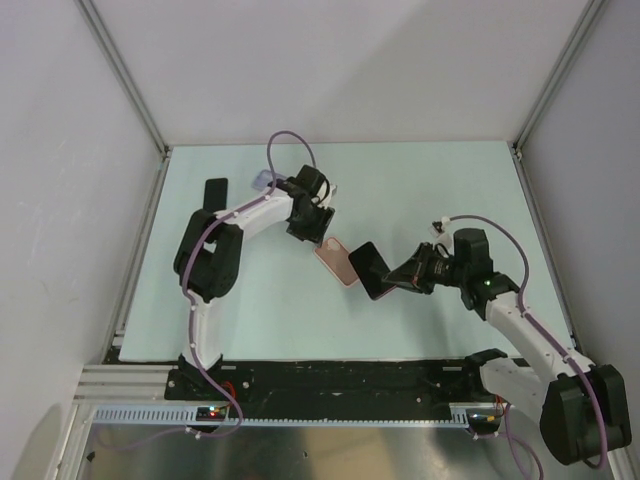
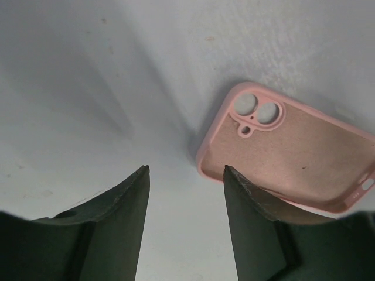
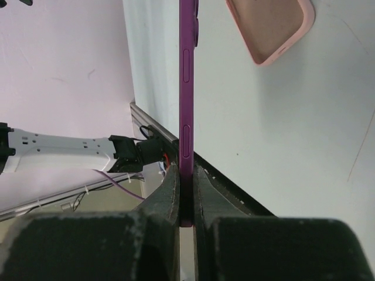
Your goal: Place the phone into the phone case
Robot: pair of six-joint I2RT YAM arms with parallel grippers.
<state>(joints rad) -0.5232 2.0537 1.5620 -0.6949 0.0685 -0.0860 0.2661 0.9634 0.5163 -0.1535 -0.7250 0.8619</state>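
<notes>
Matte table: rounded pink case by gaping left gripper; right gripper pinching slim purple phone.

Pale green table with pink phone case, black object

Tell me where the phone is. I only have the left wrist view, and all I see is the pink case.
Observer: The phone is clamped in the right gripper, which is shut on its flat faces.
Operator: How near is it to the case?
Observer: From above, the phone sits just right of the pink case, corner to edge. I cannot tell whether they touch.
Operator: Anything else on the table?
Observer: A dark flat object lies at the far left, behind the left arm's elbow.
</notes>
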